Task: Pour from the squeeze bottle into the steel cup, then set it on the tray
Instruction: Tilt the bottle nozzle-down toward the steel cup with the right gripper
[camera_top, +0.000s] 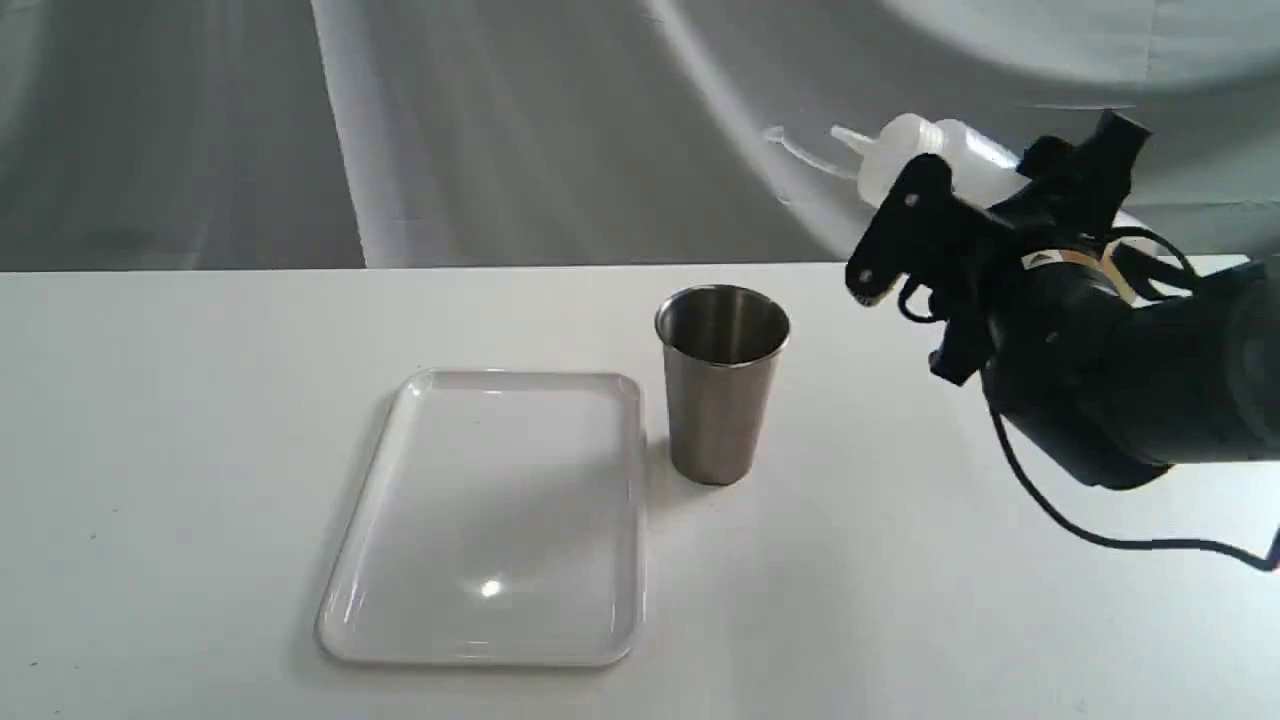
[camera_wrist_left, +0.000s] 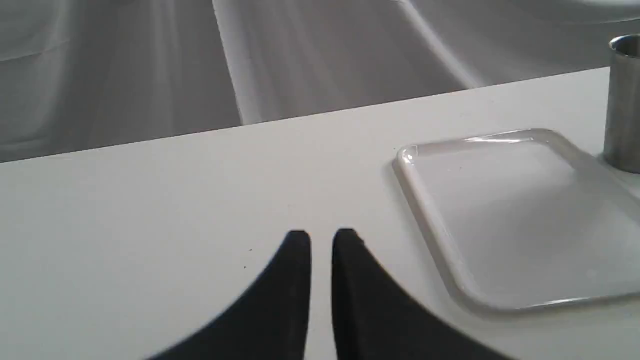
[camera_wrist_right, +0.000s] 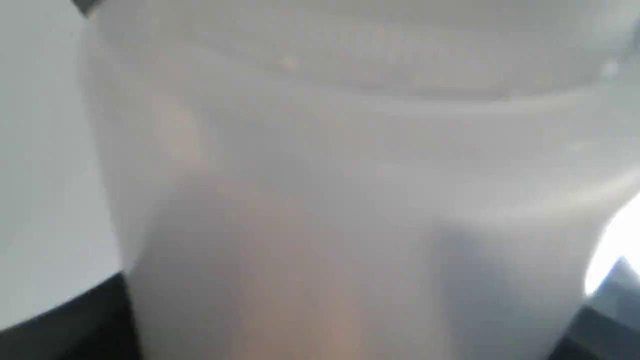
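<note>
The right gripper (camera_top: 1000, 180) is clamped on the squeeze bottle (camera_top: 905, 150), held aloft near the table's (camera_top: 960, 640) far right with its long axis almost level. The nozzle (camera_top: 848, 138) is pointed toward the steel cup (camera_top: 722, 385), stood lower, mid-table, beside the tray's (camera_top: 520, 376) far right corner

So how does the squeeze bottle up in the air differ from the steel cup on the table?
The squeeze bottle is whitish, translucent plastic; the steel cup is opaque brushed metal. The bottle is held aloft, tipped nearly sideways; the cup stands upright on the table beside the tray. The bottle narrows to a thin nozzle; the cup has a wide open mouth. Both are round containers.
</note>
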